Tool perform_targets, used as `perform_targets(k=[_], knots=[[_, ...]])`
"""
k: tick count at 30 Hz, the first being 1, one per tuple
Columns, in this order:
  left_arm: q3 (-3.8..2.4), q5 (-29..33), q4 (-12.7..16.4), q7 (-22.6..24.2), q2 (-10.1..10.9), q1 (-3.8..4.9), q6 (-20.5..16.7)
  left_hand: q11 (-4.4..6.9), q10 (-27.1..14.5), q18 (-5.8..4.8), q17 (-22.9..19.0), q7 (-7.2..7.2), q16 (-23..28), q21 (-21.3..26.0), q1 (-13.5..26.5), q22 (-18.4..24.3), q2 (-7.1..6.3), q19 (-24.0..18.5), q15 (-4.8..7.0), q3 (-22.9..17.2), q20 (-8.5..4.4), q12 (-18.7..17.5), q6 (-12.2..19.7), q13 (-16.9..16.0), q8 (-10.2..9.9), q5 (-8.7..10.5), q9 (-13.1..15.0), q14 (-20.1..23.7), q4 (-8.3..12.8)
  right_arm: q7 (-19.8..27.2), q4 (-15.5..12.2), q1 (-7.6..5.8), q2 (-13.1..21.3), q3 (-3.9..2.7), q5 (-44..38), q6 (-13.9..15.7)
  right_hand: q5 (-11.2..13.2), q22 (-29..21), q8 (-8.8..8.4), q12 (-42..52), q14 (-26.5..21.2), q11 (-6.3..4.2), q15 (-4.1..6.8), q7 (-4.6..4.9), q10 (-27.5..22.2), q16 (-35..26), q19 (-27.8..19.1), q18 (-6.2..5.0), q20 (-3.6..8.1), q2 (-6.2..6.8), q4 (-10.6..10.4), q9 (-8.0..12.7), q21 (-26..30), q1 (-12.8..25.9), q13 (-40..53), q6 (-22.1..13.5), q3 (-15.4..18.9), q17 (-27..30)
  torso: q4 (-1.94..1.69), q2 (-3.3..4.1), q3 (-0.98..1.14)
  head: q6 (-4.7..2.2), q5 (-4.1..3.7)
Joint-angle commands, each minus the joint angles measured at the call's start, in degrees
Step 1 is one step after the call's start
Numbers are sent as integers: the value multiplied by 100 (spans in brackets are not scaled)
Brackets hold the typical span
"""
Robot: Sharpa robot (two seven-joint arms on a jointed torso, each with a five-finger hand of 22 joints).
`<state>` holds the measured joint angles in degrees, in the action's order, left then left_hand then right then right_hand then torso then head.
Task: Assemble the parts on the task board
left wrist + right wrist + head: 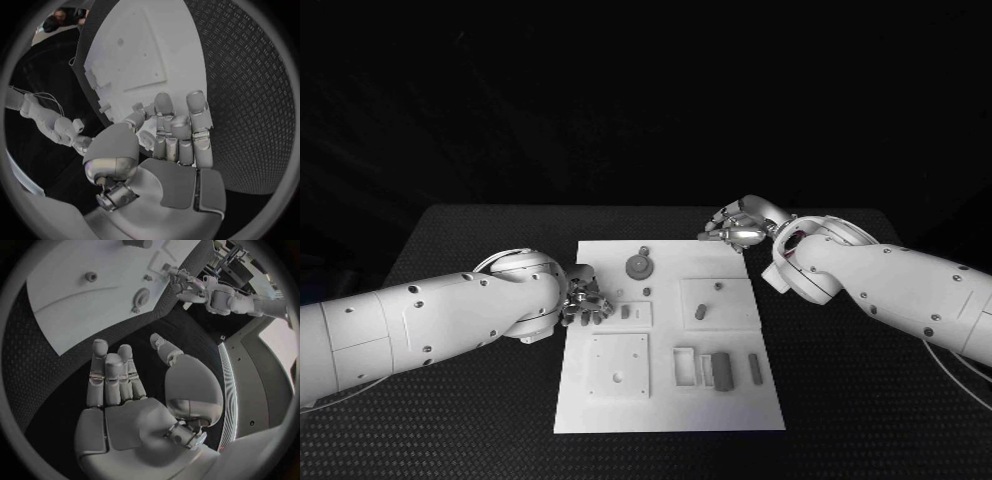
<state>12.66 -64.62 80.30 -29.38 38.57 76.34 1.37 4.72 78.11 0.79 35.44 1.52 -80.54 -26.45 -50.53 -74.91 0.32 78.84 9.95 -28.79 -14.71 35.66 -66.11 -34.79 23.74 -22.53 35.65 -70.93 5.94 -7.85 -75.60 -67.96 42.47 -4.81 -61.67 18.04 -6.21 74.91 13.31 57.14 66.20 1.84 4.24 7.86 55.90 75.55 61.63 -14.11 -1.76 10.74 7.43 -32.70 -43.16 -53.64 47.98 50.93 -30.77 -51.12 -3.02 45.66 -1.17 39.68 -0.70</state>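
Task board (668, 400), left hand (584, 300) open, right hand (737, 228) open

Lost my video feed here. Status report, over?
Left hand open at the task board's left edge. Right hand open off its far right corner. Round geared part on the board, untouched. Nothing in the way.

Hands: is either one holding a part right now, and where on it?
Nothing is held. The left hand rests at the board's left edge with an empty palm; the right hand is off its far right corner, fingers apart, empty.
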Motion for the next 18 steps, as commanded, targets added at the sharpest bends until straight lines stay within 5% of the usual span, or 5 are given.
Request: perform_targets(k=[1, 8, 11, 18], knots=[[38, 66, -24, -101, 2, -42, 161, -43, -33, -52, 0, 30, 33, 37, 75, -105, -87, -40, 40, -460, -15, -21, 43, 1, -18, 118, 8, 24, 369, 17, -6, 3, 5, -2, -11, -87, -23, 108, -30, 34, -22, 15, -1, 56, -45, -27, -39, -89, 0, -59, -39, -9, 38, 25, -10, 2, -8, 7, -2, 0, -4, -3, -5], [38, 68, -26, -100, 1, -42, 132, -53, -50, -46, -9, 40, 73, 72, 139, -104, -321, -52, 31, -441, -16, -51, 86, 23, -27, 501, 23, 25, 129, 12, -6, 3, 7, -2, -11, -106, -23, 108, -32, 35, -22, 15, -1, 57, -45, -27, -39, -89, 0, -60, -42, -8, 38, 29, -11, 0, -6, 7, -1, -1, -6, 3, -4], [38, 68, -28, -98, 1, -42, 127, -50, -56, -37, -8, 40, 87, 91, 226, -103, -454, -57, 33, -404, -23, -58, 99, 30, -30, 882, 29, 27, -10, 13, -6, 3, 7, -2, -11, -106, -22, 108, -32, 35, -22, 16, -1, 57, -45, -27, -40, -89, -1, -62, -45, -8, 38, 34, -12, -1, -5, 8, -2, 1, -6, 2, -6], [38, 68, -27, -109, 4, -42, 86, -52, -55, -36, -3, 38, 89, 101, 268, -106, -549, -61, 32, -399, -22, -58, 100, 32, -30, 972, 33, 28, -99, 12, -6, 3, 9, -2, -11, -102, -22, 108, -33, 35, -23, 16, -1, 57, -46, -27, -40, -89, -1, -61, -47, -8, 39, 37, -13, -2, -4, 8, 0, 3, -9, 6, -10]])
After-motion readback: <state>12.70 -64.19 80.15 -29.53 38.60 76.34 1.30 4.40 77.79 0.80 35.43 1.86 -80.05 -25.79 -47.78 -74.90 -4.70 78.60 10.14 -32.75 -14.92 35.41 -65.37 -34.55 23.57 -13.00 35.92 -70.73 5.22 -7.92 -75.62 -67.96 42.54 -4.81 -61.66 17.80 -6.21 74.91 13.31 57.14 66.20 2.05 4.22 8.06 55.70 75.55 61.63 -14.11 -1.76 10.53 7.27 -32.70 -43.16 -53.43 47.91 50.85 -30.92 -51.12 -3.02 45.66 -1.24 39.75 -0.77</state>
